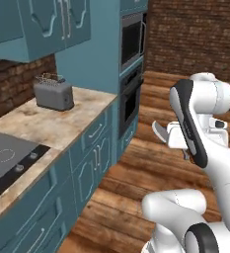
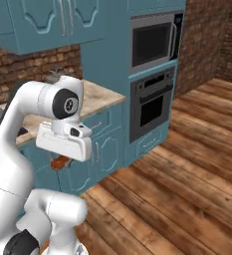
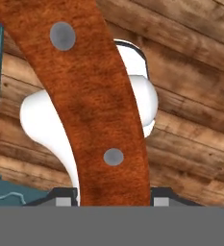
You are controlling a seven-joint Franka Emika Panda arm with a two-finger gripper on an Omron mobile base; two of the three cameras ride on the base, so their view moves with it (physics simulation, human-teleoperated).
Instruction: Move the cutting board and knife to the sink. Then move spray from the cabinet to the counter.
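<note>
The end effector (image 3: 114, 194) grips the knife (image 3: 87, 105) by its handle over wooden floor — mid-carry; next, reach the sink.

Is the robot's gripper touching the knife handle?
Touching. In the hand view the knife, its reddish-brown handle with grey rivets, rises from between the two dark fingertips of the gripper, with no gap either side.

Even, soft rendered light fills all views, with no glare. Faint shading sits under the wall cabinet (image 1: 22, 49) at ten o'clock. Edges look slightly soft and pixelated; the hand view's close knife (image 3: 89, 105) handle appears mildly blurred.
</note>
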